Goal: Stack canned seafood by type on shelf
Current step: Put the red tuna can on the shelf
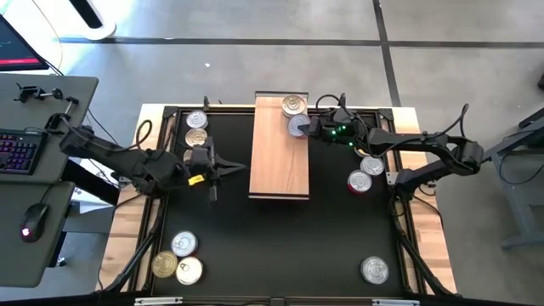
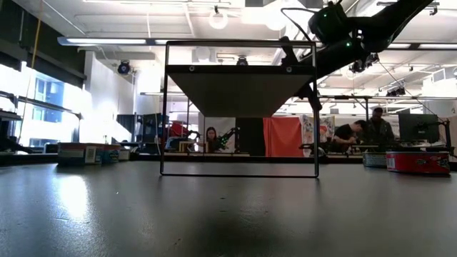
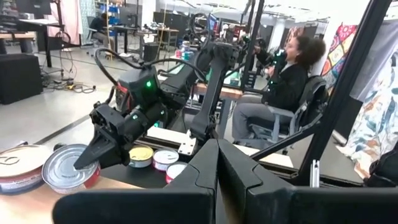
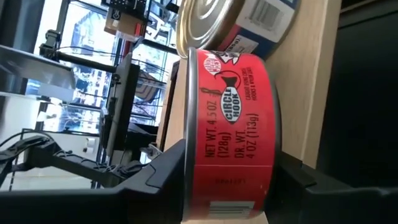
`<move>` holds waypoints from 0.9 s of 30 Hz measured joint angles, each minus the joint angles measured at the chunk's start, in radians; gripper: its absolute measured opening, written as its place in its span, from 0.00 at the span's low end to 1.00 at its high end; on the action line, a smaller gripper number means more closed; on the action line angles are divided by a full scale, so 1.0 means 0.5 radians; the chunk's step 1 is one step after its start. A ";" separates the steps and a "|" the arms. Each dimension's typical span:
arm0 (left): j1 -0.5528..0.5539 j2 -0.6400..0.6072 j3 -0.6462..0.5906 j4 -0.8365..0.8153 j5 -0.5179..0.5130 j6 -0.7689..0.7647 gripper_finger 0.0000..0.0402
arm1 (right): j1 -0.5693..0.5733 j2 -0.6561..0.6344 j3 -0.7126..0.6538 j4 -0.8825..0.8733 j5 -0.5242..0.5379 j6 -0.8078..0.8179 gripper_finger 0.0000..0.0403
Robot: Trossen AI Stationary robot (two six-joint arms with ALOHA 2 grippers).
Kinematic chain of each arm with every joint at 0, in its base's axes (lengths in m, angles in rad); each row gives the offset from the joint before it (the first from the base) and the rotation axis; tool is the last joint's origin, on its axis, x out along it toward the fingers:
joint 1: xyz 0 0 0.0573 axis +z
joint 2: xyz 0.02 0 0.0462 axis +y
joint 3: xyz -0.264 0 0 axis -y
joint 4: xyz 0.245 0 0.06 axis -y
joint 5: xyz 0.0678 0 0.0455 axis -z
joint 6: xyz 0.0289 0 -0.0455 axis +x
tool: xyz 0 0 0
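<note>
Right gripper (image 1: 308,127) jaws clamp red-label tin (image 4: 230,124) over shelf (image 1: 279,161), gold-lid tin (image 1: 293,104) just beside; left jaws shut.

The red side label of the tin (image 4: 231,134), seen in the middle of the right wrist view, reads "CIRCLE HOOK", with "NET WT. 4.5 OZ (128g)" and "DR. WT. 4 OZ (113g)" beneath. Smaller print beside the brand seems to say "CAUGHT", but it is too small to be sure.
</note>
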 joint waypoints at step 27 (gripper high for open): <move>-0.005 -0.130 0.001 -0.203 0.016 -0.068 0.00 | -0.137 -0.011 0.353 -0.545 -0.262 -0.396 0.77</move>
